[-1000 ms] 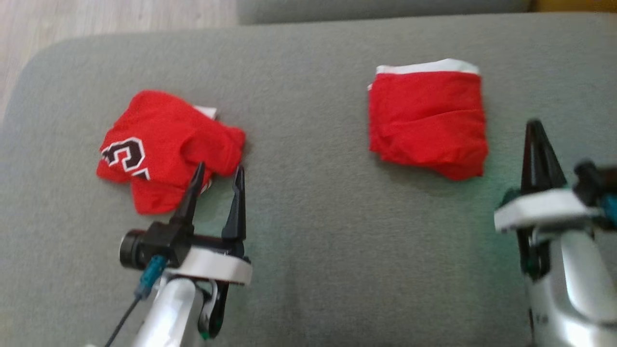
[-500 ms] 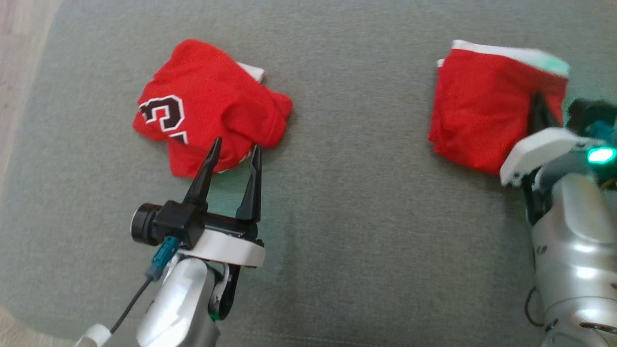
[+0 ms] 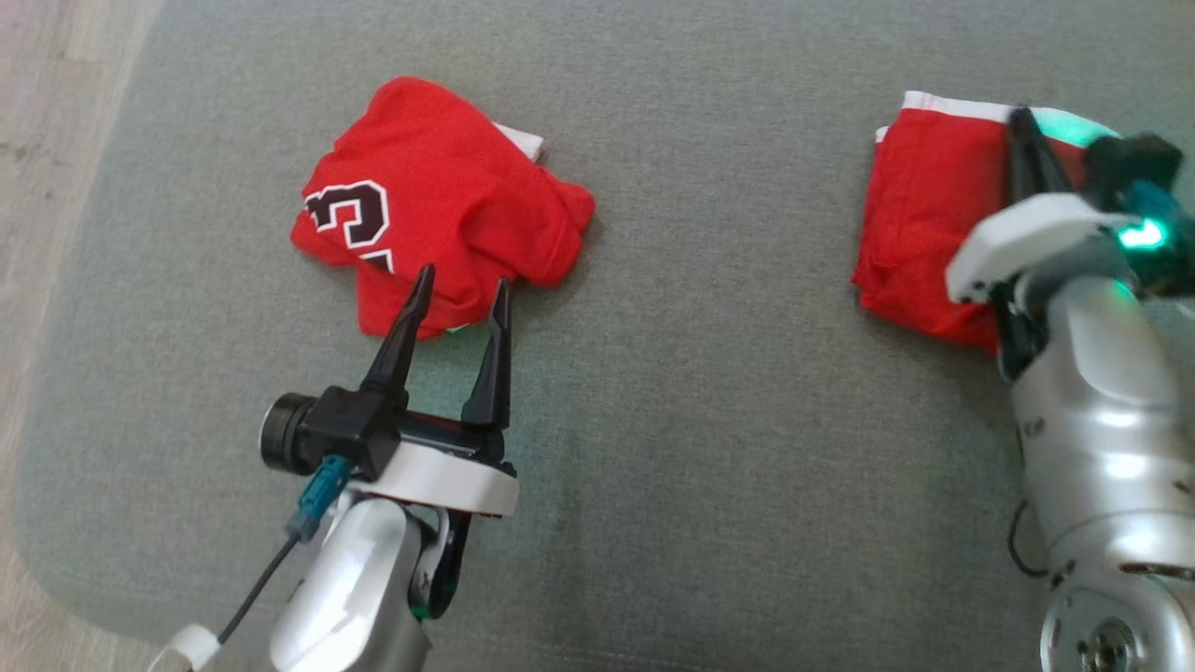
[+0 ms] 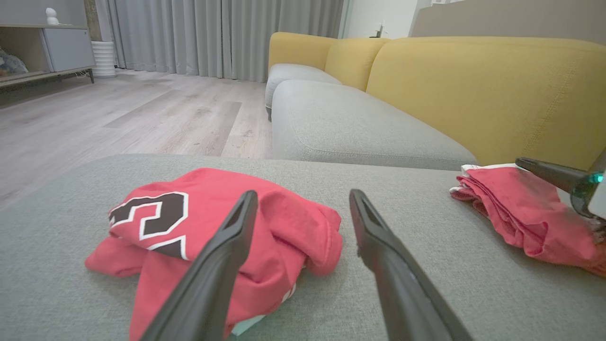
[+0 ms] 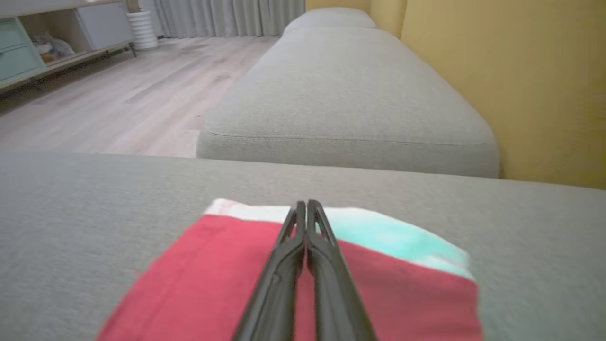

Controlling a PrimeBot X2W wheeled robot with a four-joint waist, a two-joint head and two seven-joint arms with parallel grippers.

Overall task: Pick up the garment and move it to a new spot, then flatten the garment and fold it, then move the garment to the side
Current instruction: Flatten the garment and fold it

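Surface: we see a wide grey fabric cushion (image 3: 728, 420) with rounded corners, and both garments lie on it.

Task garment: a crumpled red jersey (image 3: 439, 196) with a black, white-edged numeral sits on the cushion's left part in the head view. It is bunched up, with one fold sticking out to the right and a scrap of white showing at its far edge.

Second garment: a folded red garment (image 3: 924, 215) with a white band along its far edge lies well apart from the jersey, on the cushion's right part.

Left gripper: we find the left gripper (image 3: 465, 276) at the jersey's near edge with its long dark fingers (image 4: 218, 274) spread wide and nothing between them. In the left wrist view one finger crosses in front of the red cloth, while the other stands over bare cushion just beside the jutting fold.

Right gripper: the right gripper (image 3: 1019, 114) is over the folded red garment, fingers (image 5: 284, 284) pressed together with nothing caught in them. Their tips reach the white band, but we cannot tell whether they touch the cloth.

Surroundings: behind the cushion stand a yellow sofa back (image 4: 497, 94) and another grey seat cushion (image 4: 350, 128). A pale wood floor (image 4: 118, 123) runs to grey curtains (image 4: 213, 33).
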